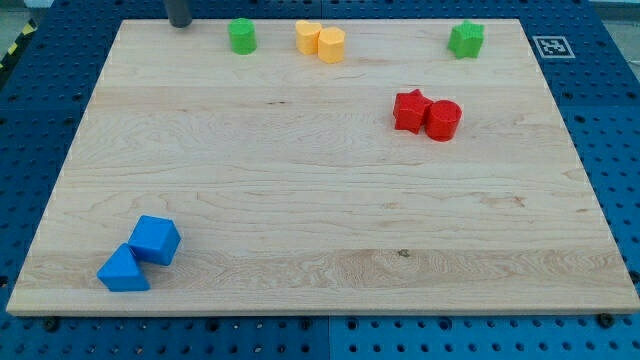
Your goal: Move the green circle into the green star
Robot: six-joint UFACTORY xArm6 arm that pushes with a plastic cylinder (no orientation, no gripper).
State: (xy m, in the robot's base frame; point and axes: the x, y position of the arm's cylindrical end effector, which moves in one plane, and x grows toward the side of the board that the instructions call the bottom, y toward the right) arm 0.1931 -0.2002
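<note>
1. My tip (181, 24) is resting at the wooden board's (300, 200) top-left edge, touching no block; it is a bare rod with no jaws.
2. The green circle (242, 37) is sitting just to the tip's right.
3. The green star (466, 40) is standing well apart, toward the view's top right.
4. Two yellow blocks (321, 42) are lying touching between them.
5. A red star (410, 110) is touching a red cylinder (443, 120).
6. Two blue blocks (140, 254) are huddling bottom left.

Pale wooden rectangular desk (320, 220) fills most of frame, grain running left-right. Beneath it, blue perforated metal base (610, 120), visible on all sides. Black-and-white square marker tag (552, 46) upper right. Yellow-black hazard tape (14, 48) upper left. Lighting even.
</note>
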